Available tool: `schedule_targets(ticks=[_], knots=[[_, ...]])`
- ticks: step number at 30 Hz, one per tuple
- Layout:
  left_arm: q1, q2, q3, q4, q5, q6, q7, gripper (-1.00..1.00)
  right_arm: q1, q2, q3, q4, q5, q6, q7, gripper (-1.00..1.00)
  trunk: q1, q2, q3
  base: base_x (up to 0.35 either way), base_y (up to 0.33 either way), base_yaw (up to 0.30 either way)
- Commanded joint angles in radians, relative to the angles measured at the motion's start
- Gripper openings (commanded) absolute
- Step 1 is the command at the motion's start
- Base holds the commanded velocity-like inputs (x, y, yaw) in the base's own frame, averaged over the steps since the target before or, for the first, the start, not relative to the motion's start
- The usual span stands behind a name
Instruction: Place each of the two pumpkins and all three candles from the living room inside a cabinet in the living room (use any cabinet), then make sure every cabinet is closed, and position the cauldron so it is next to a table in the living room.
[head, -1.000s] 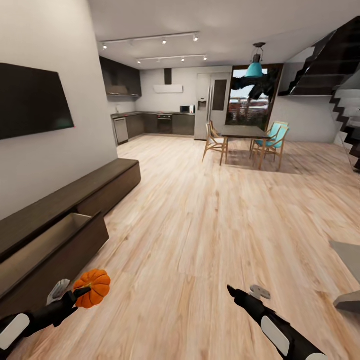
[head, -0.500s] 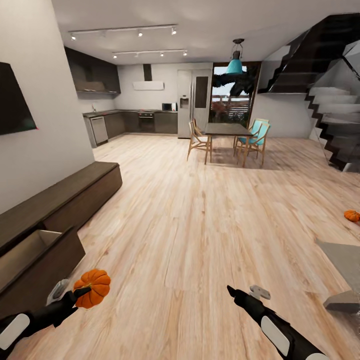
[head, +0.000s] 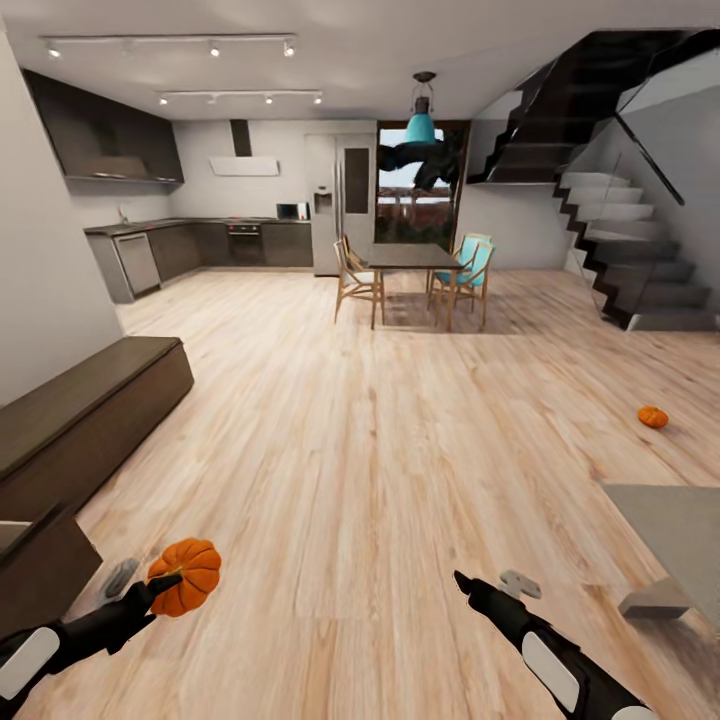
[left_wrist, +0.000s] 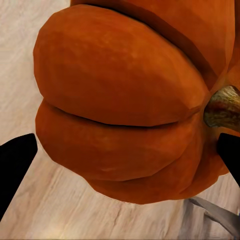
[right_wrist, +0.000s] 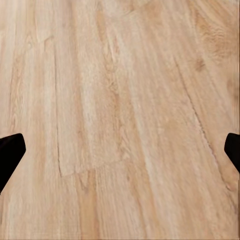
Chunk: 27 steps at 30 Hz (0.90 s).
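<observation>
Orange pumpkin (head: 186, 577) clamped in left gripper (head: 150, 588) near the cabinet (head: 80, 415); right gripper (head: 492, 584) spread wide, empty; second pumpkin (head: 652, 417) far from cabinet

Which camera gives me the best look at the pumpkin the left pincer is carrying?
The left wrist view: the held pumpkin is close up, ribs and brown stem clear, between the left pincer fingertips. The head view shows it small at the arm's end, above the wood floor. The right wrist view looks at floor.
</observation>
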<state>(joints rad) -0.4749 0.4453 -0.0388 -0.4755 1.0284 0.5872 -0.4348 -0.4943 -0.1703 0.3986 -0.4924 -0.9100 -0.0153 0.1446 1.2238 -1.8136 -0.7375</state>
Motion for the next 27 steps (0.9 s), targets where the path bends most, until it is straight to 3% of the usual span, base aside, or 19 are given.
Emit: schedule_targets(ticks=[1, 27], knots=[[-0.001, 0.001, -0.003, -0.001, 0.015, 0.005, 0.001, -1.00, -0.001, -0.001, 0.006, 0.000, -0.010, -0.002, 0.002, 1.00, 0.000, 0.000, -0.001, 0.342, 0.000, -0.233], [-0.001, 0.001, -0.003, 0.000, 0.015, 0.005, 0.001, -1.00, -0.001, -0.002, 0.006, 0.001, -0.012, -0.003, 0.001, 1.00, 0.000, 0.000, -0.003, 0.342, 0.000, -0.027]])
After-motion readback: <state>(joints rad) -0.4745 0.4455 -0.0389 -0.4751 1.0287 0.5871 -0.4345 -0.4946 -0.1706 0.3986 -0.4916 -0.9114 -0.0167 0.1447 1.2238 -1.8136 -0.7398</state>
